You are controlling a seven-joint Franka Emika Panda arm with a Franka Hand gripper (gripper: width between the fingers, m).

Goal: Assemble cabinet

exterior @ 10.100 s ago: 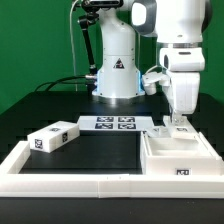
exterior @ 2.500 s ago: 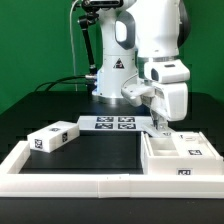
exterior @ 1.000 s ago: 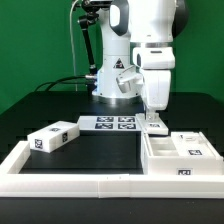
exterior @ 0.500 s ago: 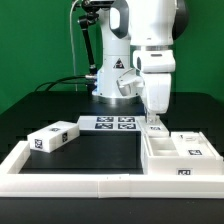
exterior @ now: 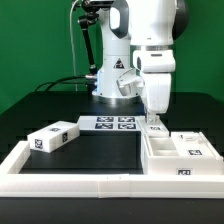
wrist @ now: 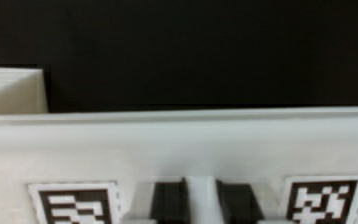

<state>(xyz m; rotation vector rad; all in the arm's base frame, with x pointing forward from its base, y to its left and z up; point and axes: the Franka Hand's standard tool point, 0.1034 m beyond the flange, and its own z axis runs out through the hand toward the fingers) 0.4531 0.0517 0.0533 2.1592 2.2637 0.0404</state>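
Front: border frame point(exterior: 70, 182) is lying along the near edge, nothing moving there. Next back, cabinet body point(exterior: 180, 158) is sitting at ext view's right, compartments facing up; loose block point(exterior: 52, 138) is resting well apart at ext left. Behind, gripper point(exterior: 154, 117) is hanging at the body's back-left corner, jaws nearly together, prob pinching a thin tagged panel point(exterior: 155, 128). Arm has been shifting left off the body, now holding still, so prob lining up the panel for insertion. Furthest back, marker board point(exterior: 108, 124) is lying just beside
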